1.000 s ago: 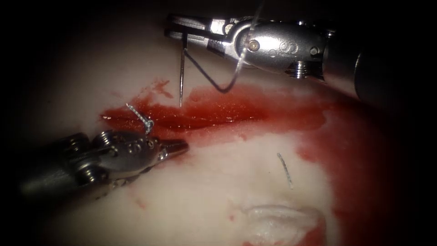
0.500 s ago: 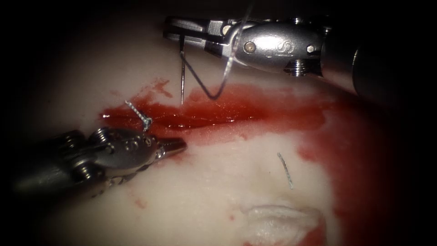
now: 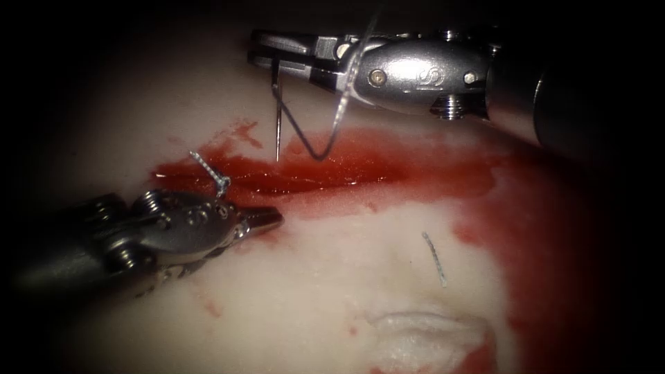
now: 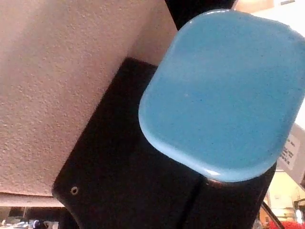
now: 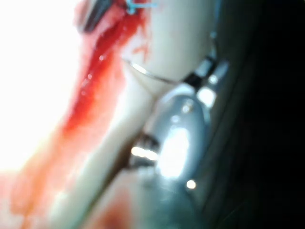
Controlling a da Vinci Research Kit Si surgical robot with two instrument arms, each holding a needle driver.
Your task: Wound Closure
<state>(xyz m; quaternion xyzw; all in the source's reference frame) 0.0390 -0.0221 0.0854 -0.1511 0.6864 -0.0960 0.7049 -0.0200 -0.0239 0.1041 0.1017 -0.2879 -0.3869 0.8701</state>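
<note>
The endoscope view is being lit unevenly: tissue [image 3: 332, 277] between the two tools is being brightly lit, while the surroundings are being lost to heavy shadow. Glare is being thrown off the right tool [image 3: 267, 47] housing and the red fluid [image 3: 332, 166]. The right wrist view is being overexposed and blurred.

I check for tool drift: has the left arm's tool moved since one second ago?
Yes, slightly. The left tool, jaws shut and holding nothing, has drawn back leftward and slightly up, measured against the knotted stitch at the cut's left end.

textured beige wall [image 4: 52, 86] behind a glossy blue cap [image 4: 224, 90]
</note>
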